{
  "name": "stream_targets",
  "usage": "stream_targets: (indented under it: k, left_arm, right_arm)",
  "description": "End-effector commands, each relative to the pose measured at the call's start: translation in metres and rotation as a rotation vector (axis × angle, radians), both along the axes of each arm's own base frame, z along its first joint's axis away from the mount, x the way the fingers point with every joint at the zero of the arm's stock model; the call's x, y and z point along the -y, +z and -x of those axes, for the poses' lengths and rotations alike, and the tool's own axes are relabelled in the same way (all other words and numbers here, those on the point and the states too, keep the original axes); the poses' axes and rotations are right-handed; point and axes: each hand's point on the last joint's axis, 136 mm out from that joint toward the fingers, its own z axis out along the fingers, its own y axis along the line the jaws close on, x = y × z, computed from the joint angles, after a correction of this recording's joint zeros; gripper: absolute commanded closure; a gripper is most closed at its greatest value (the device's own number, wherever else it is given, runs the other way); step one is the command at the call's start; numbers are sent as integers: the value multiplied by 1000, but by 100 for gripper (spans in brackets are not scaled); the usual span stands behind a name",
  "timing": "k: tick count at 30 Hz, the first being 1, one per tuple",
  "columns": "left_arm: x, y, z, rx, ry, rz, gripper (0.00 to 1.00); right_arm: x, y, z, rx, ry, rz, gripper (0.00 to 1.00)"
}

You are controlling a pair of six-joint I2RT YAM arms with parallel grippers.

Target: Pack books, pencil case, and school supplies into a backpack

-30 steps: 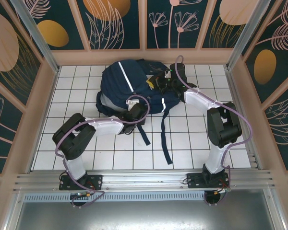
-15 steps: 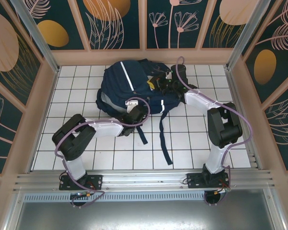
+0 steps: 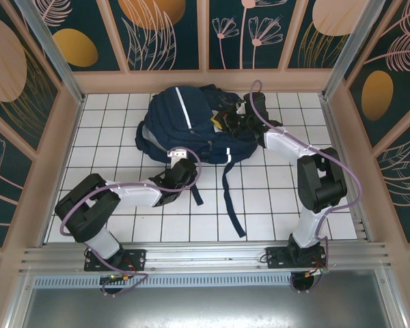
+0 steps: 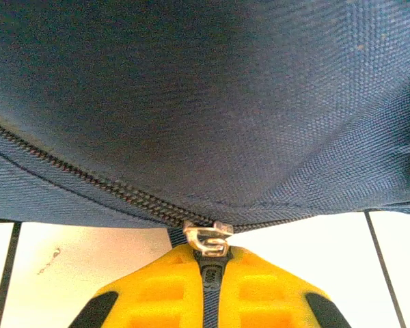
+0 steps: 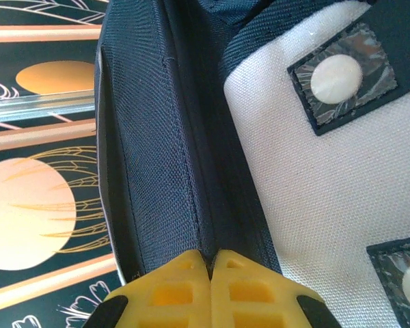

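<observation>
One backpack [image 3: 171,116]: navy, lying at the far middle of the white tiled surface [image 3: 294,212], close to the far wall.
Long axis: roughly left to right, a little skewed (which end is the top I cannot tell).
White stripe [image 3: 184,109]: crosses the upper face from far to near, leaning slightly right.
Strap [image 3: 234,205]: dark, trailing from the pack's right half toward the near edge and lying flat on the tiles.
Left pincer [image 4: 210,258]: at the pack's near edge, left of centre, yellow fingers clenched on the dark pull tab [image 4: 210,277] of a zip.
Zip slider [image 4: 208,238]: metal, just above the left fingertips, at the bottom rim of the fabric where it meets the surface.
Zip line [image 4: 89,178]: its teeth run from the slider up and to the left in the left wrist view, along the navy cloth.
Right pincer [image 5: 210,263]: at the pack's right end, fingers pressed together on a fold of navy fabric (a stitched seam runs up from the tips).
White panel [image 5: 307,171]: part of the pack, just right of that fold in the right wrist view, carrying dark square patches with pale round centres.
</observation>
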Motion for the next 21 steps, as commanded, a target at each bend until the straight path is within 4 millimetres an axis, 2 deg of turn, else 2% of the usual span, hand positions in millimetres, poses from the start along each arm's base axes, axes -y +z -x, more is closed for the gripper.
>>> stream_targets:
  k: [1, 7, 12, 21]
  left_arm:
    - [-25, 1, 1, 28, 60, -46, 100]
    - [-36, -2, -5, 4, 63, -38, 100]
    - [-44, -2, -3, -14, 50, -4, 100]
    - [-51, 7, 2, -25, 46, 4, 100]
  right_arm:
    - [23, 57, -14, 201, -79, -4, 100]
    - [20, 39, -10, 200, -53, 92, 100]
    - [29, 25, -9, 201, -56, 190, 100]
    - [49, 13, -15, 221, -95, 364, 100]
